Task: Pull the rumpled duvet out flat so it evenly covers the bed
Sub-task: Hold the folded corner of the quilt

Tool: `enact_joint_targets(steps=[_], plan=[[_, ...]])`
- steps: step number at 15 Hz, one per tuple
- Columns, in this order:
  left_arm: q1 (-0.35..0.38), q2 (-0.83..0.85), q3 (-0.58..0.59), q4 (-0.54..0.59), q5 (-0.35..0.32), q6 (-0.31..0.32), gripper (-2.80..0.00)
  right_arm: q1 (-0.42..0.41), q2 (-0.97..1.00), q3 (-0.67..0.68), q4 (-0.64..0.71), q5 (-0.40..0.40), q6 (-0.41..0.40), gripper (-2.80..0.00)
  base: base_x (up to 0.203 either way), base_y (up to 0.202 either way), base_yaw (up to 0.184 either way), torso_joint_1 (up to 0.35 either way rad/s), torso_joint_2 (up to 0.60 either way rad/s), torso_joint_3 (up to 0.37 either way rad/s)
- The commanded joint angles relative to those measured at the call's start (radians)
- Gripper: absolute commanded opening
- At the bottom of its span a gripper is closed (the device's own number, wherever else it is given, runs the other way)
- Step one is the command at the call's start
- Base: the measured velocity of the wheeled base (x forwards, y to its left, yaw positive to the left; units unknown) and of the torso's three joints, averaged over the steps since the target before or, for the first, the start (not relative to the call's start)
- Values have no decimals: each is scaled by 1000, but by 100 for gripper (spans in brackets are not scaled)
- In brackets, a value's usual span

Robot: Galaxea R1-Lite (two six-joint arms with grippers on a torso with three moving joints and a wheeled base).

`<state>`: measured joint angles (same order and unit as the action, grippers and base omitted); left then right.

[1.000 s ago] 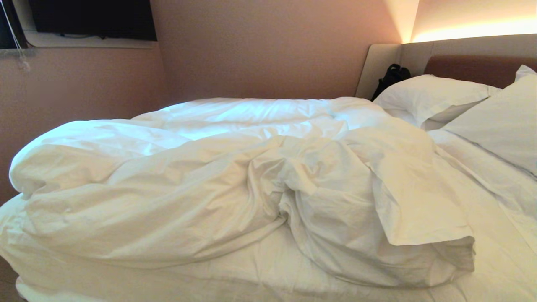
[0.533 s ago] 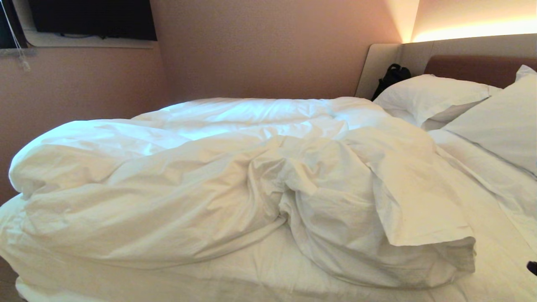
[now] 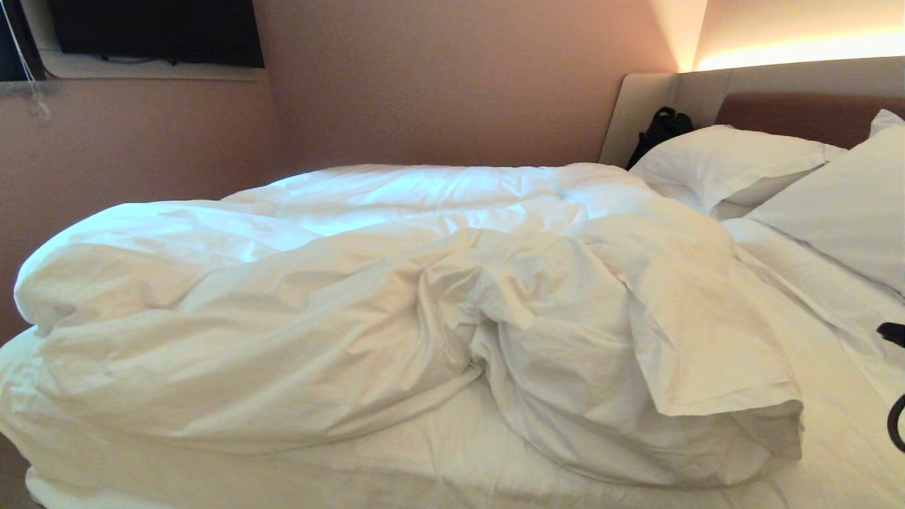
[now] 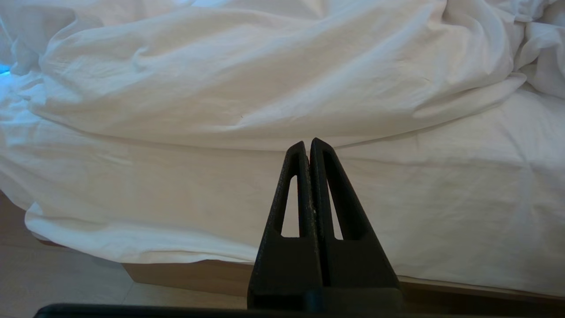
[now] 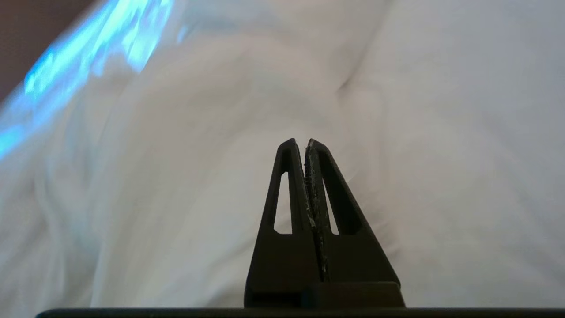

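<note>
The puffy white duvet (image 3: 396, 318) is lying bunched in soft creased folds across the middle of the bed (image 3: 452, 452), one flat corner flopping toward the near edge; two plump pillows (image 3: 735, 166) are leaning on the padded headboard (image 3: 806, 106); the right pincer (image 5: 304, 142) is hanging over the linen, tapered black fingers pressed together; the left pincer (image 4: 307, 143) is pointing at the bedside, likewise pressed together.
</note>
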<state>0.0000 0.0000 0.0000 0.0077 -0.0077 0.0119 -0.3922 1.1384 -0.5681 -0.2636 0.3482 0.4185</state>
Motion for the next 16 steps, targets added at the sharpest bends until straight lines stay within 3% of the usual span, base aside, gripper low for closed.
enact_joint_targets(steps=[1, 3, 5, 13, 16], plan=[[0, 0, 0, 0, 0, 0, -280, -127, 112, -26, -42, 386, 28, -280, 0, 0, 0, 0, 0, 0], [0, 0, 0, 0, 0, 0, -280, -221, 231, -64, -45, 554, 7, -280, 0, 0, 0, 0, 0, 0], [0, 0, 0, 0, 0, 0, -280, -263, 335, -106, -44, 640, -32, -280, 0, 0, 0, 0, 0, 0], [0, 0, 0, 0, 0, 0, -280, -269, 630, -193, -43, 663, -76, -280, 0, 0, 0, 0, 0, 0], [0, 0, 0, 0, 0, 0, -280, -246, 709, -195, -42, 629, -165, -280, 0, 0, 0, 0, 0, 0]])
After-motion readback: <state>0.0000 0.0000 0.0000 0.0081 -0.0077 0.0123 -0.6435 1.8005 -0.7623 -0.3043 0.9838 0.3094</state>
